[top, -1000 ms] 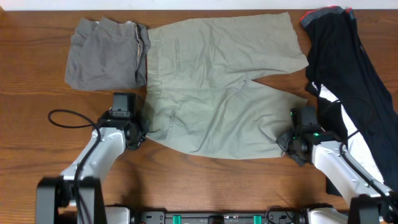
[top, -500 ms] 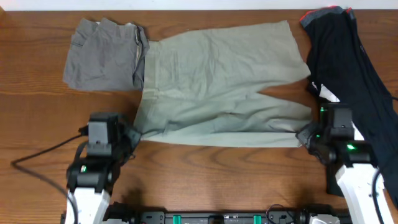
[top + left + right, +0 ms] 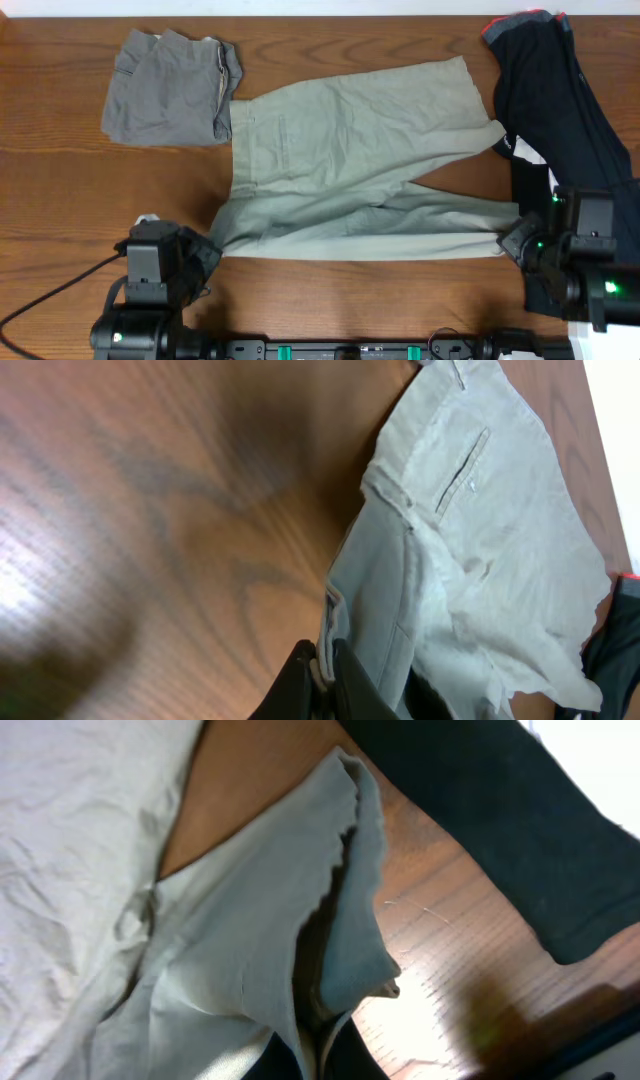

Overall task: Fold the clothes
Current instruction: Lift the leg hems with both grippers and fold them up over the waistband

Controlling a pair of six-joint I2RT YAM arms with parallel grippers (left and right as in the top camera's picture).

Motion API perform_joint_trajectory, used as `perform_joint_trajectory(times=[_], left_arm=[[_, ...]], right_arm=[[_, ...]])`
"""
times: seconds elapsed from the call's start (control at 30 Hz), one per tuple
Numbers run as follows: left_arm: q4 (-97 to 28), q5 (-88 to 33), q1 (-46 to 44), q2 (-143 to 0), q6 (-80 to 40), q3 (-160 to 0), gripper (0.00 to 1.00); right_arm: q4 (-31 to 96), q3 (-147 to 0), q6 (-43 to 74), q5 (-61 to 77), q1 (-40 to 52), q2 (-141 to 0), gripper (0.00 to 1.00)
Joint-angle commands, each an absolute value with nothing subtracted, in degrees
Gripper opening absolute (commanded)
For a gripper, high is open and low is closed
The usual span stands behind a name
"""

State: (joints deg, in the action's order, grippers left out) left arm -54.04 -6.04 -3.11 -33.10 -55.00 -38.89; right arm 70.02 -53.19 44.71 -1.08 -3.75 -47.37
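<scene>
1. My left end effector [image 3: 322,680] is pressed shut on the waist corner of the tan shorts [image 3: 350,160]. In the left wrist view, its two dark fingers [image 3: 355,688] squeeze together with a bit of cloth pinched between them.
2. From above, this end effector sits at the near left corner of the shorts, over the brown tabletop [image 3: 60,200]. The cloth runs up and away from it.
3. My right end effector [image 3: 310,1058] is pinching the tan shorts too, at the end of one leg. In the right wrist view, the hem bunches down into the closed fingers and a small flap sticks out to the side.
4. From above, the right end effector is at the near right corner of the shorts, just beside the black garment [image 3: 555,90].
5. The tan shorts lie in the middle of the tabletop, with the waist to the left and the legs to the right. The near edge makes an almost straight line from one end effector to the other.
6. The far leg lies flat. The near leg looks thin and wrinkled, and I can see wood in the gap between the legs.
7. The grey shorts [image 3: 165,90] sit in a pile at the far left, touching the waist of the tan shorts.
8. The black garment lies long down the right side. It has a white patch [image 3: 527,152] near the tan shorts.
</scene>
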Motion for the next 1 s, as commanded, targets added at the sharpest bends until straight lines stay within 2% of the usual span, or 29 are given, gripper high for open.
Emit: perform_joint_trajectory(times=[0.0, 0.13, 0.33, 0.67, 0.97], left_arm=[[-55.99, -2.55, -2.66, -31.64, -53.6, -42.65, 0.06], [-56.51, -2.02, -2.63, -31.73, -53.6, -43.09, 0.06], [-50.72, 5.67, -2.63, -34.7, -53.6, -43.09, 0.06], [-25.1, 8.64, -2.66, -50.94, -50.72, -43.09, 0.06], [-1.23, 8.64, -2.63, -68.42, -50.61, -43.09, 0.06]], right_arm=[[70.96, -55.18, 43.09, -6.98, -5.08, -45.82, 0.01], [69.3, -55.16, 41.89, -8.78, -5.08, -46.46, 0.01], [55.51, -55.11, 39.86, -9.41, -5.08, -52.12, 0.01], [34.68, -55.11, 36.93, -7.18, -5.08, -70.98, 0.01], [15.49, -55.11, 34.15, -3.6, -5.02, -80.05, 0.01]])
